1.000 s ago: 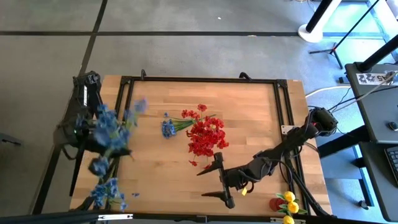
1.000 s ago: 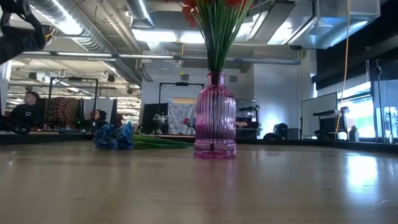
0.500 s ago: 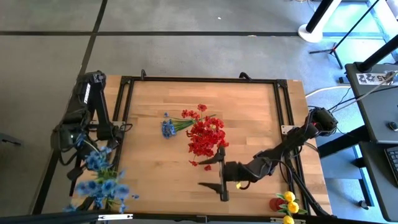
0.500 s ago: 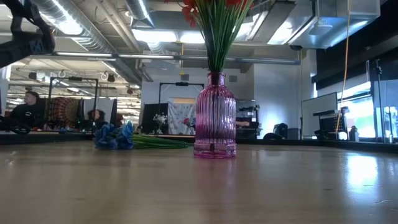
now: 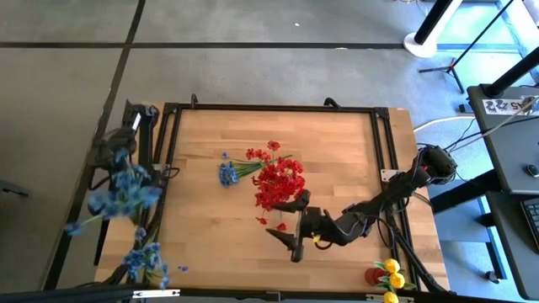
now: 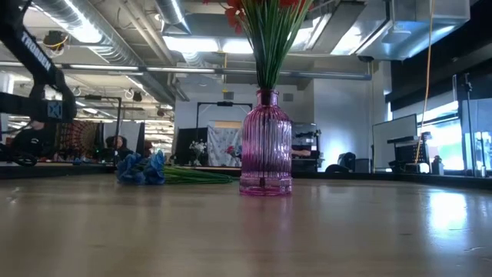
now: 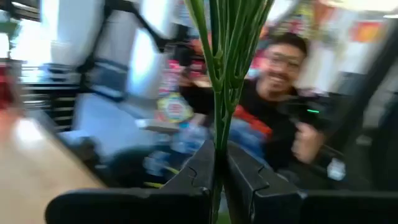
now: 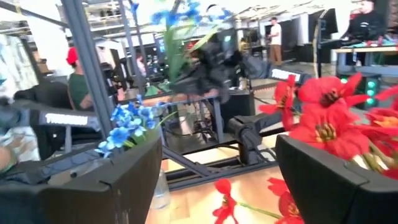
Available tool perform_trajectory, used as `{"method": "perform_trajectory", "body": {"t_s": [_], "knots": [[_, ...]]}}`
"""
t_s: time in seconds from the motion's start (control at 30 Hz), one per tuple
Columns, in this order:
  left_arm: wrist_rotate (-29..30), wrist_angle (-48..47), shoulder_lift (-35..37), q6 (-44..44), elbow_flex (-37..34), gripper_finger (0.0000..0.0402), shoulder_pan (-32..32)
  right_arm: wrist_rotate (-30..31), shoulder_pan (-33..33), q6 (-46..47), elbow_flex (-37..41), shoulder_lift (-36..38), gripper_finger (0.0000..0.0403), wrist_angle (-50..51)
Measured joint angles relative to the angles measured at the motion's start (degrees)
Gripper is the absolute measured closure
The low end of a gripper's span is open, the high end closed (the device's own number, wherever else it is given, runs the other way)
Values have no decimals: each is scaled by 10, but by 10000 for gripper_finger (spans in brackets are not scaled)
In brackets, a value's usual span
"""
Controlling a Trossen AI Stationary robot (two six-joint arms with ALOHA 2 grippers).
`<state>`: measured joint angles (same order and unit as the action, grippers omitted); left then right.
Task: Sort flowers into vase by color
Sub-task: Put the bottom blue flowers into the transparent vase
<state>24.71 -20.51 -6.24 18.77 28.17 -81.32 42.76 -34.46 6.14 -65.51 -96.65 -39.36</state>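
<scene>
**Reds and most blues placed, one blue sprig and yellows left**

Start at the left edge of the desk (image 5: 337, 143). Your left gripper (image 7: 219, 163) is out past that edge, fingers clenched on the green stems of a blue bunch (image 5: 118, 189), which it carries in the air above the blue flowers (image 5: 145, 261) already standing at the desk's near left corner. The vessel under those is hidden by the blossoms, so you cannot confirm from here what they stand in. Judging by this, the carried bunch is on its way to join them, and that drop is the step in hand.

Moving right, one loose blue sprig (image 5: 227, 172) lies flat on the wood, left of centre, its stems pointing towards the middle. It is not sorted yet.

At the centre, the red flowers (image 5: 280, 183) stand in the pink ribbed vase (image 6: 265, 146); that colour looks finished, though a few red blossoms hang out from the bunch above the wood.

Your right gripper (image 5: 290, 231) sits high on the near side of the red bunch, fingers spread wide and holding nothing. Something small and yellow shows under its wrist; you cannot tell what it is.

At the near right corner, yellow flowers (image 5: 390, 276) show, cut off by the desk's edge. Whether they sit in a vase you cannot tell.
</scene>
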Motion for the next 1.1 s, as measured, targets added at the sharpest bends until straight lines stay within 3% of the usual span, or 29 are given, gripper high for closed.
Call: {"method": "perform_trajectory", "body": {"t_s": [0.1,0.4,0.63,0.9,1.1], "knots": [[-51,61,4,-3,-53,386,0,14,0,12,0,0,91,0],[-105,303,3,-59,-212,386,0,18,0,51,0,0,91,1],[-106,417,3,-106,-276,386,0,18,0,56,0,-1,91,4],[-119,443,-32,-114,-278,386,0,42,0,57,0,-1,91,20],[-113,482,-103,-106,-278,386,0,42,0,58,0,-1,91,20]]}}
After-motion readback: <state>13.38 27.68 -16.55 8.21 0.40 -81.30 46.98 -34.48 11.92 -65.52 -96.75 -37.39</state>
